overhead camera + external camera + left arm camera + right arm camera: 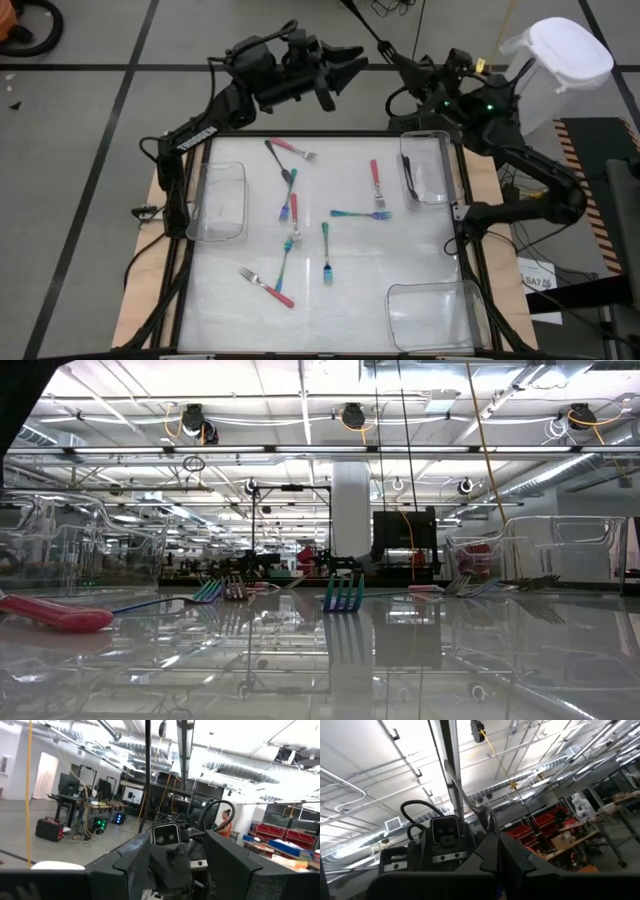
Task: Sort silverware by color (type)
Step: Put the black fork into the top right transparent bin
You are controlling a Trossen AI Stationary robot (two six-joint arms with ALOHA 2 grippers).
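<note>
Several forks with pink or teal handles lie flat and scattered on the clear table top (pixel 400 260), among them a pink one (pixel 375 185), a teal one (pixel 360 214) and a pink one (pixel 268 285) near the front. A black one (pixel 410 178) lies in the far right bin (pixel 432 150). Both grippers are raised beyond the table's far edge and face each other. My left gripper (pixel 350 62) is open with nothing between its fingers (pixel 235 870). My right gripper (pixel 398 70) is shut (pixel 495 834). A black fork shows past its fingertips; it is held.
Two more clear bins stand on the table, one at the left edge (pixel 222 200) and one at the near right corner (pixel 435 310). A white lidded container (pixel 565 55) sits beyond the right arm. The held black fork is between the two grippers.
</note>
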